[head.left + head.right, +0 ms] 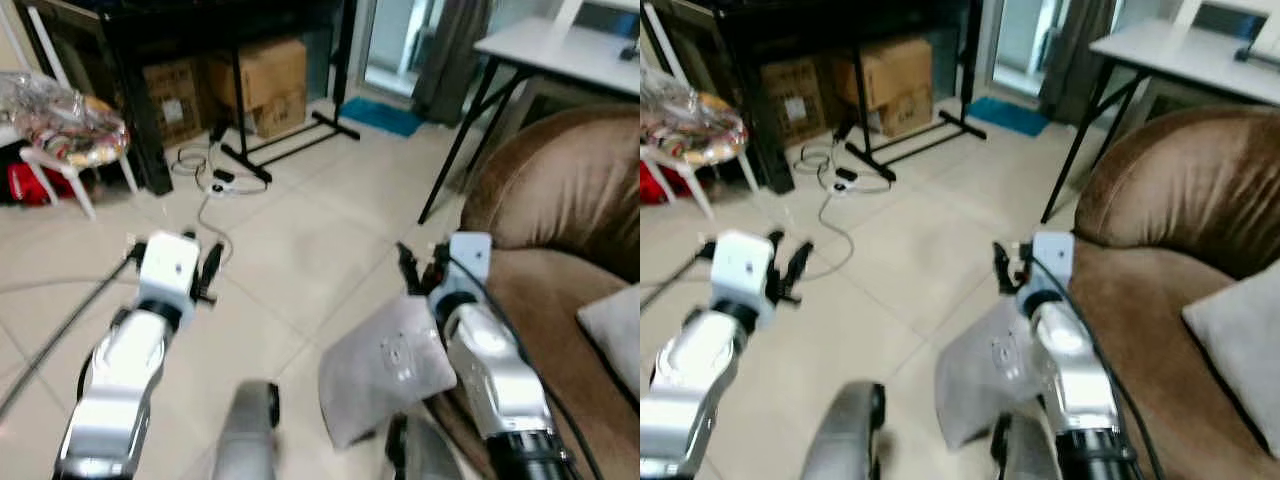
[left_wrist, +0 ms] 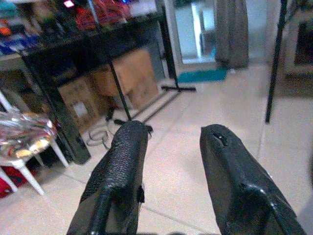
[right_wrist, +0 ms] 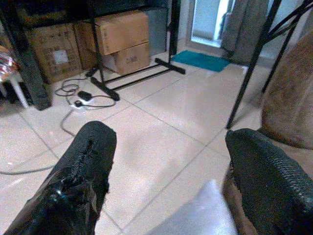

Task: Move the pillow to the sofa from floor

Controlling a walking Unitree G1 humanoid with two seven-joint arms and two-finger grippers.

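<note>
While the pillow (image 1: 385,365) lies on the floor (image 1: 290,260) against the sofa (image 1: 560,290), the right gripper's jaws hover open above it, unloaded, likely pre-grasp.

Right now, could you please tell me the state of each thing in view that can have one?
Grey pillow: lying on the floor, against the sofa's front.
Second pillow: resting on the brown sofa seat.
Left end effector: open, empty, raised above the tiles.
Right end effector: open, empty, above the grey pillow.
Cardboard boxes: closed, stacked under the black shelf.
</note>
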